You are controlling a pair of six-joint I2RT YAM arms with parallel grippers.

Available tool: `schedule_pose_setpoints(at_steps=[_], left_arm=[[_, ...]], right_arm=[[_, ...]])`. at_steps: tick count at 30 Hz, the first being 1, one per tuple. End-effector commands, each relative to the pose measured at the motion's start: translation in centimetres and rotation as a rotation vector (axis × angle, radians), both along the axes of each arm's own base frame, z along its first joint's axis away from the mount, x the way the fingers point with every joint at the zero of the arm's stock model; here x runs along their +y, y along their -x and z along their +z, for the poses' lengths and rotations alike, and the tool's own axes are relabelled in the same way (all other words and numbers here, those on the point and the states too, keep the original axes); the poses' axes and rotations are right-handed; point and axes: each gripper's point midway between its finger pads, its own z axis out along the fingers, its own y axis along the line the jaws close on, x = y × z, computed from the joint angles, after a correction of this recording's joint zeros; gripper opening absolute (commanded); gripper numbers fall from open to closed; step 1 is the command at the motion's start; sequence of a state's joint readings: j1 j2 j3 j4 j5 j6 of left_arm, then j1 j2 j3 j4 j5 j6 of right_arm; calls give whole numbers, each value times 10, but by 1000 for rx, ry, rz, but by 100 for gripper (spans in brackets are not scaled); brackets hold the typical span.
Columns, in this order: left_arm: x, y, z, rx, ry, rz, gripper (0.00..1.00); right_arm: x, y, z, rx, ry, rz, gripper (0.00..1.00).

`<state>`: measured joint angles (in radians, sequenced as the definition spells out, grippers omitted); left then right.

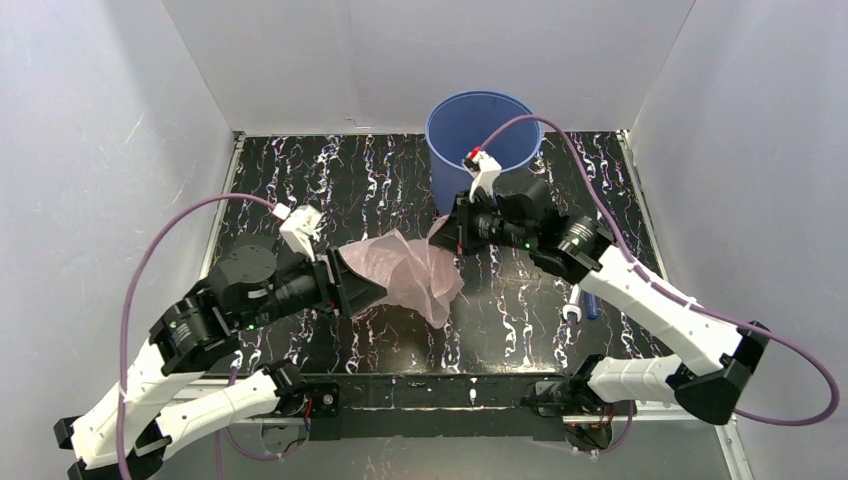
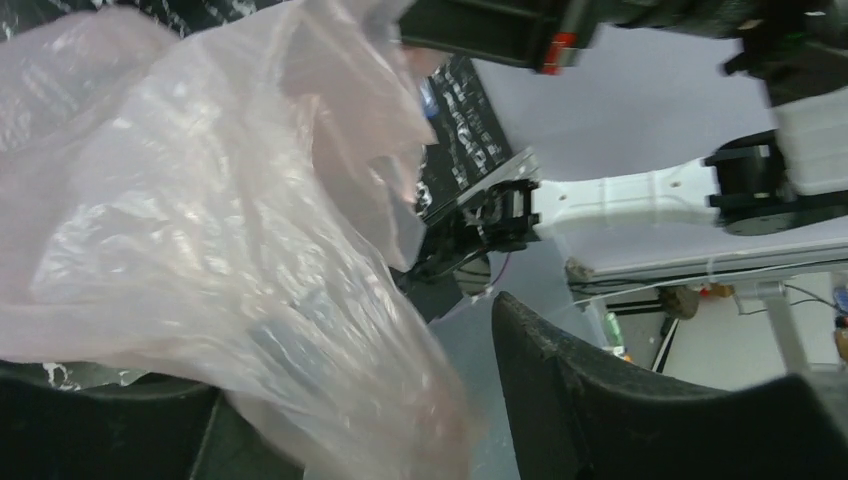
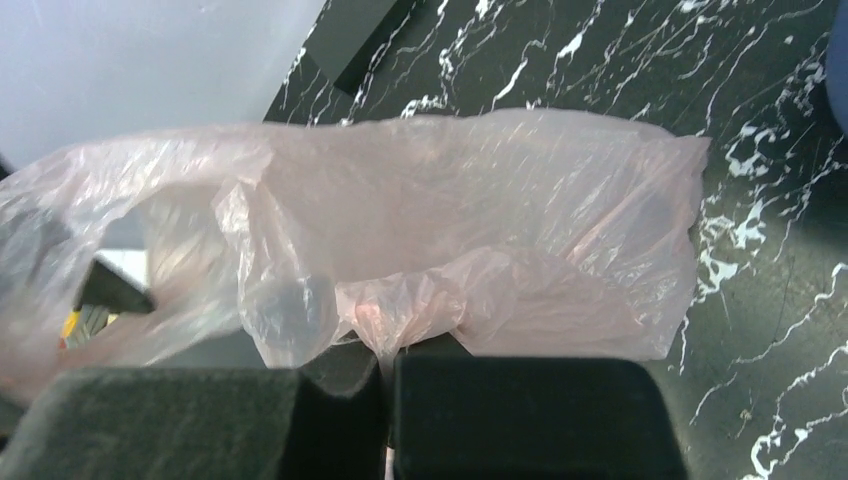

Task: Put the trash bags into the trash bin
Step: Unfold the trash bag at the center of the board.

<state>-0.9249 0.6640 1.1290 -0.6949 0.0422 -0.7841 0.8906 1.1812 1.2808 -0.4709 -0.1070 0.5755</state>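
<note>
My right gripper (image 3: 385, 372) pinches a bunched fold of the thin, crinkly pale-pink plastic bag (image 1: 405, 272), slung between my arms near the round blue plastic bucket (image 1: 482, 135). My left gripper (image 1: 368, 290) is open around the bag. Limp, weightless, slippery film: bunched folds should grip best.

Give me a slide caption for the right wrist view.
Right gripper pinching the pink bag, marbled table behind.
</note>
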Motion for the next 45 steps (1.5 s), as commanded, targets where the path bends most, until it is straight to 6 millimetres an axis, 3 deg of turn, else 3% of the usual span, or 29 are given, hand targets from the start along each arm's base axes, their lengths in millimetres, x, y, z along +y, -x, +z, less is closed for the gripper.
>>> schedule_pose_setpoints(at_steps=[1,4,10,19,25,27,34,36,39,41,45], left_arm=[[14,-2,35,-131,-15,5,62],[19,-11,34,-160,-90,26,66],[1,-27,23,-178,-150,2,69],[0,-51,26,-232,-141,107,60],[8,-64,9,-239,-216,168,64],[8,-66,9,-249,-211,178,60],[20,-73,13,-280,-269,220,16],[25,-76,22,-307,-301,233,2],[42,-85,42,-347,-362,299,0],[52,-92,67,-397,-379,329,0],[76,-101,132,-479,-399,375,0]], right_arm=[[8,-32,38,-80,-42,-87,5],[9,-49,40,-83,-33,-121,5],[14,-66,37,-33,-58,-84,5],[13,-61,25,13,-60,-45,6],[17,-55,26,30,-104,-22,7],[18,-55,26,36,-108,-14,7],[20,-58,24,28,-100,-15,8],[22,-59,25,17,-105,3,8],[25,-64,30,-10,-95,22,8],[29,-73,40,-43,-94,17,8],[41,-90,86,-152,-89,70,8]])
